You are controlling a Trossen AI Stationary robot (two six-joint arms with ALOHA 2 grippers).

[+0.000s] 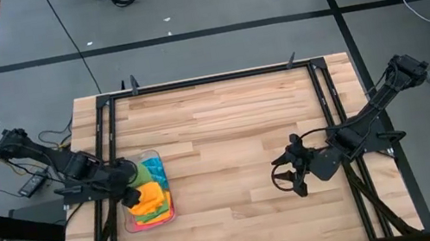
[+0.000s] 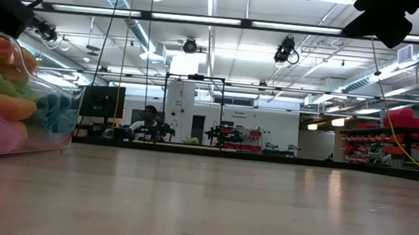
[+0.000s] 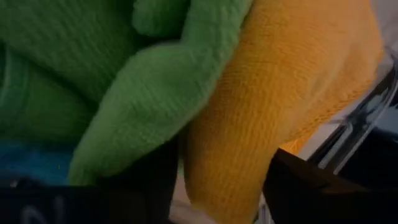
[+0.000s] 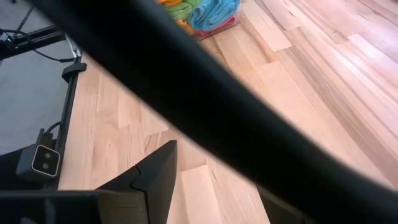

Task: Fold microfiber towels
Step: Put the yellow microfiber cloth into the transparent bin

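Towels heaped in tray; left gripper there, seemingly parted; right gripper spread, empty.

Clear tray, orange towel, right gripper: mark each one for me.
Clear tray [image 1: 132,226], high view, its lower left rim.
Orange towel [image 3: 280,81], left wrist view, the middle of its fold beside the green towel [image 3: 124,74].
Right gripper [image 1: 281,175], high view, midway between its fingertips, over bare wood.
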